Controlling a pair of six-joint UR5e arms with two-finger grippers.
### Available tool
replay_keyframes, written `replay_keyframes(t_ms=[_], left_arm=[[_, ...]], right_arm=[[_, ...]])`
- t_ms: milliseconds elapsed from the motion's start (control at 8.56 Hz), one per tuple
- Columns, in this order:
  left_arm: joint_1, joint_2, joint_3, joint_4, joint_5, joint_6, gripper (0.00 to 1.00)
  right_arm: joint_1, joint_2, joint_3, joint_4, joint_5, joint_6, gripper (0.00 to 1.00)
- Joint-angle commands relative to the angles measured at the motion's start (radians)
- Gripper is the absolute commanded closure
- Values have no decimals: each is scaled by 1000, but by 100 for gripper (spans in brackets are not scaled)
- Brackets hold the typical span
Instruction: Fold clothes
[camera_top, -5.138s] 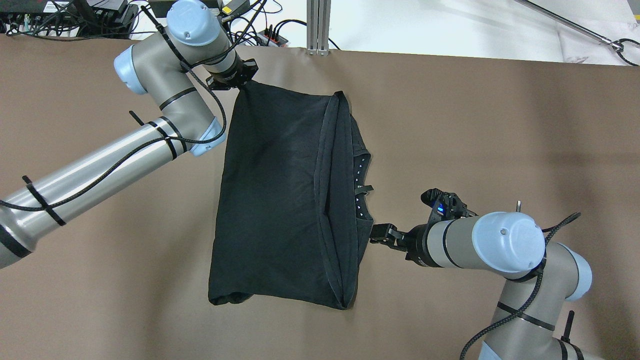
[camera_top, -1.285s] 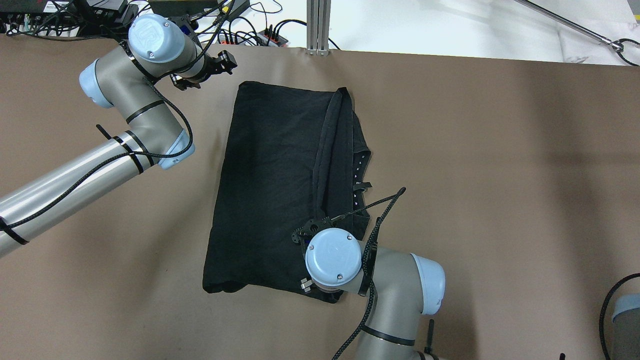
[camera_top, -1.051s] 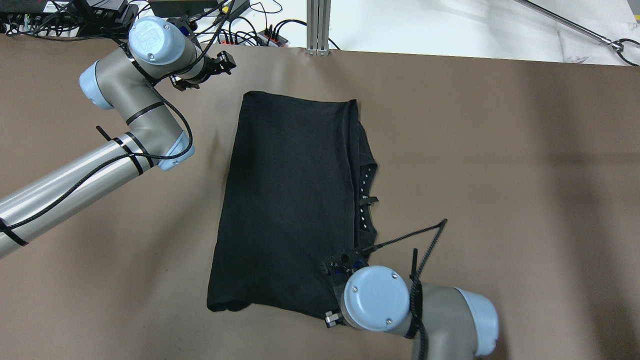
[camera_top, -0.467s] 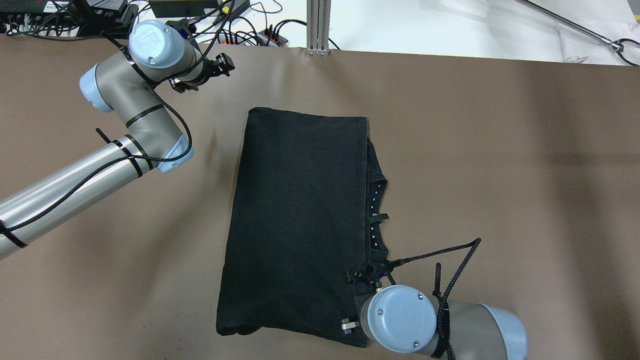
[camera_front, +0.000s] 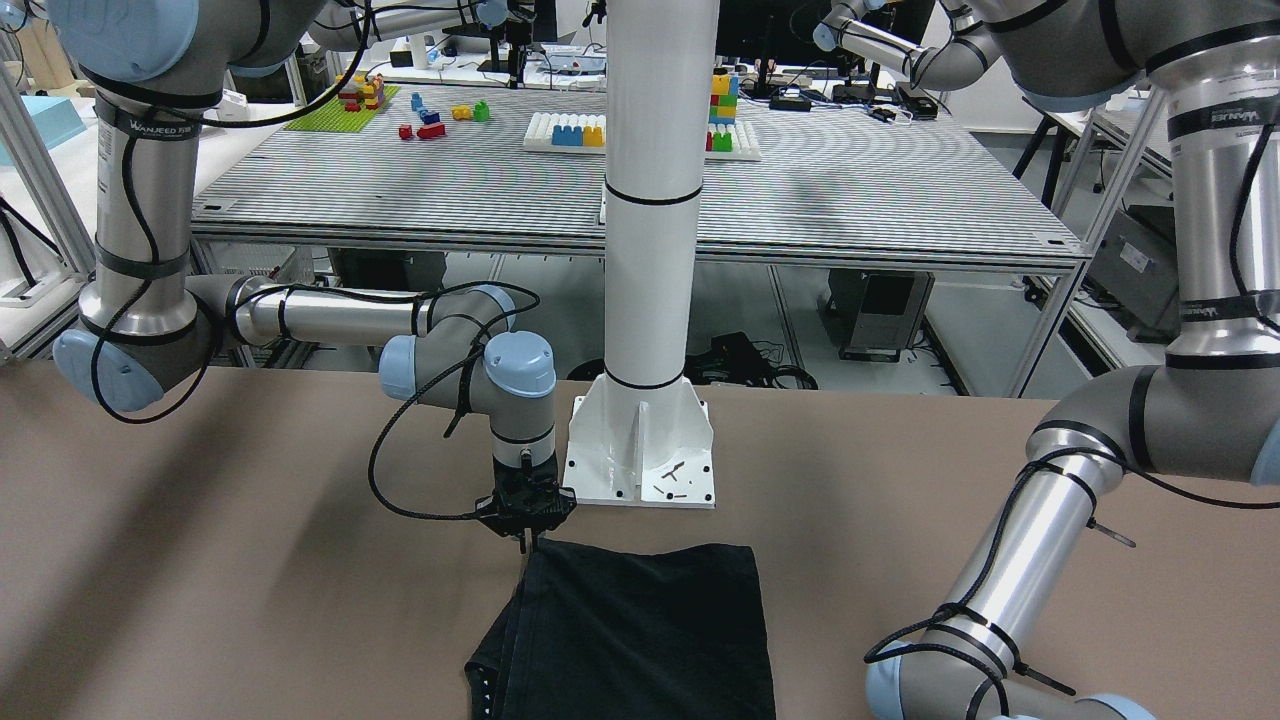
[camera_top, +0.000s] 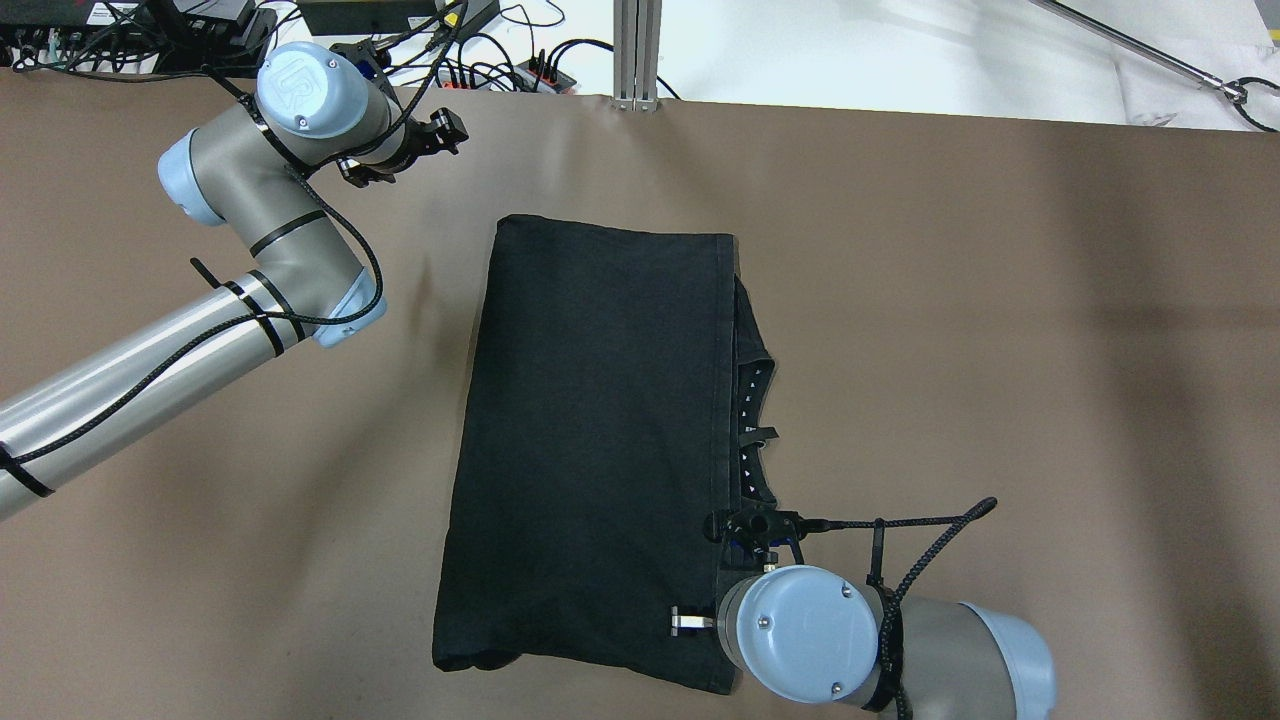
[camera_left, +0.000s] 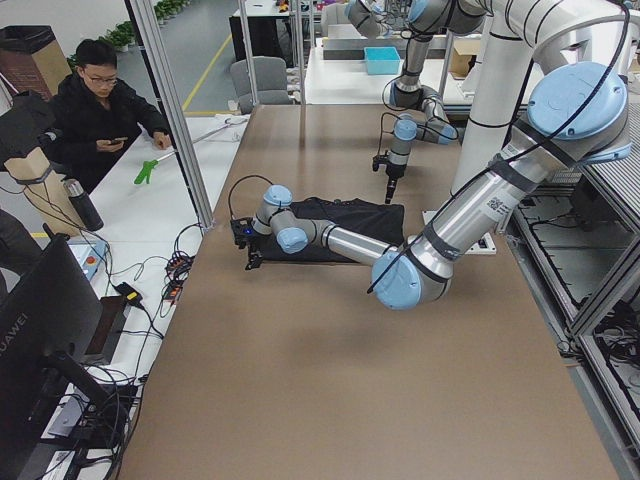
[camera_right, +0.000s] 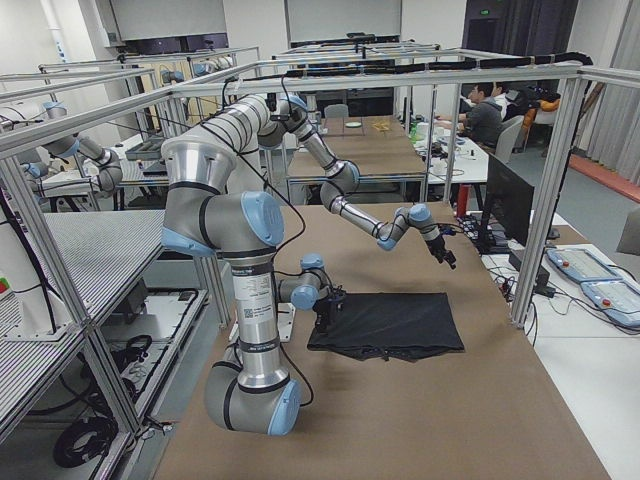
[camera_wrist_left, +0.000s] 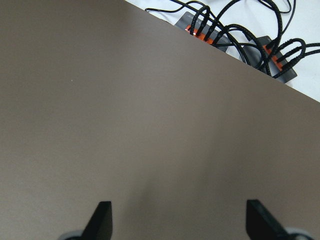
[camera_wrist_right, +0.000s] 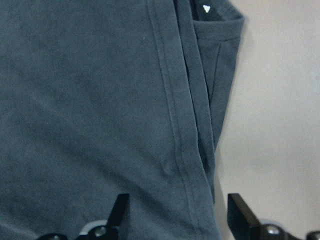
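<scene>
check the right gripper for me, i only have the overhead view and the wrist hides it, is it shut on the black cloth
Observer: No. The right wrist view shows the right gripper open, straddling the hemmed edge of the garment, with bare table on one side.
Operator: and the left one, anything in it
Observer: Nothing. The left wrist view shows the left gripper wide open, with only table surface beneath it.

I'm seeing bare tabletop (camera_top: 1000, 330) lying open on both sides of the clothes (camera_top: 600, 430). The right arm (camera_top: 810, 635) is hanging over their near corner, and the white post base (camera_front: 620, 440) is standing just beside their near edge.
</scene>
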Motion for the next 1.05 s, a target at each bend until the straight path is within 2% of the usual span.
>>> replay_keyframes(t_ms=[0,234,701,934], left_arm=[[9,0,-1,0,6,-2,6],[9,0,-1,0,8,-2,6],[26,-7,1,12,9,0,6],[26,-6,1,12,23,-2,6]], right_arm=[[-79,-16,-7,36,-111,433,11],[-131,-24,-17,40,-217,556,12],[-124,-19,-60,51,-236,611,16],[-125,-17,-116,146,-236,614,16]])
